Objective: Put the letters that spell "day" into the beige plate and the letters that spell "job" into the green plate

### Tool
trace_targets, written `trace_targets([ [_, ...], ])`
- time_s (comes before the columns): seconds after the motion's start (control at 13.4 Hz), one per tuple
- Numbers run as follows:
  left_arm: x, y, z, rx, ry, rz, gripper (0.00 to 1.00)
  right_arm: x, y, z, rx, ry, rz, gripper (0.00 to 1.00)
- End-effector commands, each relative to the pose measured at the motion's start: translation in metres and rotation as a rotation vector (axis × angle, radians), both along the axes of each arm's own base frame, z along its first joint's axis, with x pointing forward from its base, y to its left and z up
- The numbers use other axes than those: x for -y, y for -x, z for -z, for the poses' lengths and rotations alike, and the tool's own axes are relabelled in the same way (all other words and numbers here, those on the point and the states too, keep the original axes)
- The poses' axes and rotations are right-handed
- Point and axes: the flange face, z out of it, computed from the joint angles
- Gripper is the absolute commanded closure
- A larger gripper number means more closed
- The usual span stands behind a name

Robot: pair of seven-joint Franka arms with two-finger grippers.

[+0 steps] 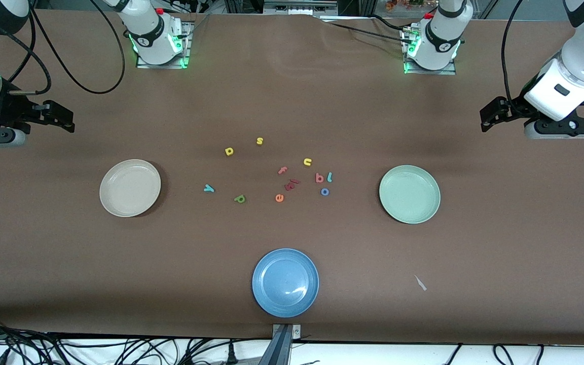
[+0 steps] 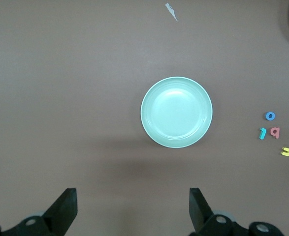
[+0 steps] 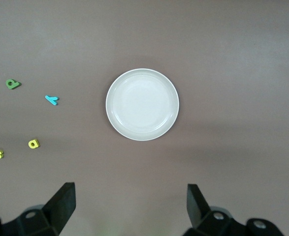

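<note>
Reach decides who goes first: we see both claws spread and empty, the right gripper [image 1: 64,121] by the beige plate [image 1: 130,188], the left gripper [image 1: 489,114] by the green plate [image 1: 409,194]. Yellow "d" [image 1: 229,151], green "a" [image 1: 240,198] and teal "y" [image 1: 209,188] lie toward the right arm's end. Light-blue "l" [image 1: 329,177], blue "o" [image 1: 325,191] and pink "b" [image 1: 319,178] cluster toward the left arm's end.

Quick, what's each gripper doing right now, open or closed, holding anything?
Left gripper: open, empty, up over the table by the green plate.
Right gripper: open, empty, up over the table by the beige plate.
</note>
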Motion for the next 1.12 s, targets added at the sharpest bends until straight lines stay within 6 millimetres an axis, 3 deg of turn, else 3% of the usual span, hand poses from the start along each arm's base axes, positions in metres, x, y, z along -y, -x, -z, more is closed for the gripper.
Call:
trace_targets([
  [0.0,0.002,0.005,-0.003,-0.004,-0.001,0.018,0.0,0.0,0.003,0.0,0.0,-0.012,-0.012,0.0],
  [1.05,0.015,0.006,-0.003,-0.003,-0.001,0.036,0.0,0.0,0.003,0.0,-0.001,-0.012,-0.01,0.0],
])
